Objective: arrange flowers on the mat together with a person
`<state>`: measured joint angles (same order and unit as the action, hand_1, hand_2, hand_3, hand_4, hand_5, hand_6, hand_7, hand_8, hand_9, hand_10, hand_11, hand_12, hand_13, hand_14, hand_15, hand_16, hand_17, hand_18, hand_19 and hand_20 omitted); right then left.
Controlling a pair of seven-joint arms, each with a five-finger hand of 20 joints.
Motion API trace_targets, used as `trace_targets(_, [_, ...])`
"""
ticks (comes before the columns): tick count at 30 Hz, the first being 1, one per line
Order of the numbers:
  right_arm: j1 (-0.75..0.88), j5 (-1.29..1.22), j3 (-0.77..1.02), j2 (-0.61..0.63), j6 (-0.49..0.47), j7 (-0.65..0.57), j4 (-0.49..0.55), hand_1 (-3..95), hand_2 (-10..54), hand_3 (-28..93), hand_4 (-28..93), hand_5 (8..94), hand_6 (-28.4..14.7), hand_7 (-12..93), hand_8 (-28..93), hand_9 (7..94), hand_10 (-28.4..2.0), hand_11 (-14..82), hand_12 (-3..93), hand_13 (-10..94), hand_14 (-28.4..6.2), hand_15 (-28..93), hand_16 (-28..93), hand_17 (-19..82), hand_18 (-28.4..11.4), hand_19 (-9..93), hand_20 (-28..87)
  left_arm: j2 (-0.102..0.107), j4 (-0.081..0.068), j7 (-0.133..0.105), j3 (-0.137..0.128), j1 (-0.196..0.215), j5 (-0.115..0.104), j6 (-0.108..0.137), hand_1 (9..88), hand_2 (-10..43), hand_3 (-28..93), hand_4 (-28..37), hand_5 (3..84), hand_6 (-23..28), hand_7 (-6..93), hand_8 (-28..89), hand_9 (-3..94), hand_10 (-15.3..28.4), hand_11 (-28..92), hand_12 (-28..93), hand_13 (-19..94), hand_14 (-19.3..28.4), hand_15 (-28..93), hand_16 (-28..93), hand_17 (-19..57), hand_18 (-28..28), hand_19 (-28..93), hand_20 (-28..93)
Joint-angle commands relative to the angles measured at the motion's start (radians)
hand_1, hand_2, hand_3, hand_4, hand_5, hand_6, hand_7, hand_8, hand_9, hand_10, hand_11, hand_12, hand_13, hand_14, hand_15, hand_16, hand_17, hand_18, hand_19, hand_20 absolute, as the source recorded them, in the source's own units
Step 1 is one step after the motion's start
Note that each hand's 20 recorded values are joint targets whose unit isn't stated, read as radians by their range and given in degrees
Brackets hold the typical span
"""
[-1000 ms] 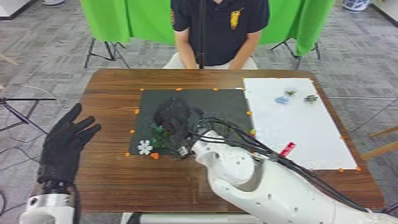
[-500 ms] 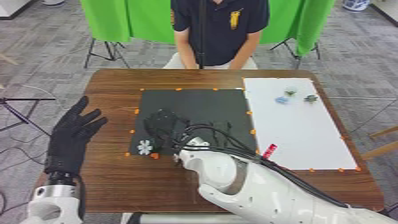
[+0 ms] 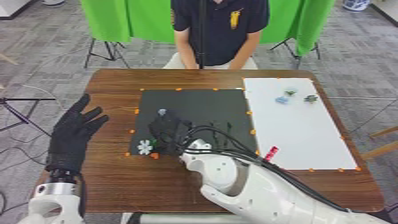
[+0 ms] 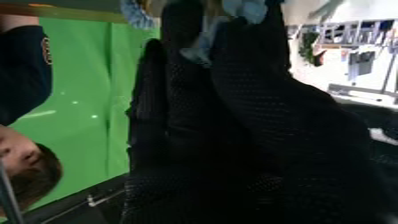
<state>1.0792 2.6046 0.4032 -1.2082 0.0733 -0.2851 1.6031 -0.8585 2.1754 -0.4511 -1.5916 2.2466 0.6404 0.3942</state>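
While the left robot hand (image 3: 71, 139) is open, the right one (image 3: 165, 128) grasps a blue flower (image 4: 251, 9) over the mat (image 3: 210, 103).

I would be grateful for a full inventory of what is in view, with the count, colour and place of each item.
White flower: one, white, mat's near left corner
Pale blue flower: one, pale blue, pinched in the right robot hand
Blue flower: one, light blue, far part of white sheet
Small plant pieces: two, greenish, beside the blue flower
Mat: one, dark grey, on table
White sheet: one, white, right of mat
Red object: one, red, sheet's left side
Markers: several, orange, around mat and sheet
Table: one, brown, centre
Cloth backdrop: green, behind table
Left robot hand: one, black, left of mat
Right robot hand: one, black, over mat's left part
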Motion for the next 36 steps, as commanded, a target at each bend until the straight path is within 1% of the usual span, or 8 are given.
trace_targets(1, [0.014,0.024,0.009,-0.003,-0.032,0.012,0.024,58.2,-9.5,72,-28,79.1,4.9,19,-3,68.9,-7.5,16.7,20.1,66,-2.3,41,30,25,-13.3,73,27,-0.01,-0.004,0.022,0.001,0.006,0.005,-0.013,22.1,4.2,81,-27.4,34.6,2.5,13.8,-11,36.9,17.4,21,9,28,25.2,39,-6,-9.2,22.3,46,13])
trace_targets(4, [0.012,0.012,0.006,-0.001,-0.039,0.006,0.031,56.6,-9.5,72,-28,77.3,5.4,19,-4,65.9,-8.2,20.0,16.5,63,-3.1,44,29,24,-14.1,73,29,-0.012,-0.005,0.025,0.0,0.003,0.012,-0.017,22.1,4.2,81,-27.3,34.6,2.5,13.8,-11,36.9,17.3,21,9,28,25.2,39,-6,-9.2,22.3,46,13])
trace_targets(11, [0.001,0.019,-0.009,-0.002,-0.018,-0.014,0.041,53.7,-9.5,75,-28,70.6,6.3,19,-7,61.9,-9.3,19.9,15.0,61,-3.9,47,28,22,-15.1,73,31,-0.013,-0.002,0.033,-0.001,0.008,0.014,-0.016,22.1,4.1,81,-27.2,34.7,2.6,13.8,-11,37.0,17.3,21,9,28,25.3,39,-6,-9.2,22.2,46,13])
trace_targets(14, [-0.003,0.012,-0.013,0.001,-0.018,-0.022,0.046,52.9,-9.5,75,-28,69.7,6.3,18,-8,60.9,-9.6,19.6,14.8,60,-4.2,48,27,22,-15.4,74,31,-0.019,-0.002,0.041,-0.002,0.007,0.018,-0.02,22.1,4.1,81,-27.1,34.7,2.6,13.7,-11,37.0,17.3,21,9,28,25.3,39,-6,-9.2,22.3,46,13])
trace_targets(19, [-0.019,0.0,-0.018,0.004,-0.005,-0.037,0.058,52.1,-9.5,76,-28,67.2,6.5,19,-14,59.7,-10.0,19.2,14.7,59,-4.8,50,25,22,-15.7,74,31,-0.016,0.003,0.033,-0.009,0.025,0.014,-0.013,22.3,4.1,81,-26.8,34.9,2.6,13.7,-11,37.0,17.4,21,9,28,25.2,39,-6,-9.2,22.2,46,13])
trace_targets(23, [-0.041,-0.011,-0.03,0.004,0.003,-0.056,0.054,51.5,-9.5,77,-28,66.0,6.3,19,-15,58.9,-10.2,18.8,14.7,59,-5.0,51,25,22,-16.0,74,32,-0.017,0.002,0.033,-0.004,0.021,0.016,-0.014,22.3,4.1,81,-26.8,34.9,2.6,13.7,-11,37.0,17.3,21,9,28,25.3,39,-6,-9.2,22.3,46,13])
trace_targets(26, [-0.037,-0.001,-0.02,0.0,-0.005,-0.056,0.052,50.8,-9.5,77,-28,65.7,6.2,19,-15,58.5,-10.4,18.5,14.7,59,-5.2,51,24,21,-16.1,74,32,-0.022,0.003,0.043,-0.006,0.019,0.024,-0.019,22.3,4.1,81,-26.8,34.9,2.6,13.7,-11,37.0,17.2,21,9,28,25.3,39,-6,-9.2,22.3,46,13])
trace_targets(36, [-0.053,-0.053,0.011,-0.004,-0.007,-0.094,0.064,50.5,-9.5,77,-28,65.0,5.7,18,-15,57.7,-10.7,17.7,14.6,59,-5.6,52,24,21,-16.7,75,32,-0.024,0.009,0.021,-0.007,0.044,0.009,-0.003,22.4,4.0,81,-26.7,34.8,2.6,13.8,-11,36.9,17.3,21,9,28,25.3,39,-6,-9.1,22.3,46,13])
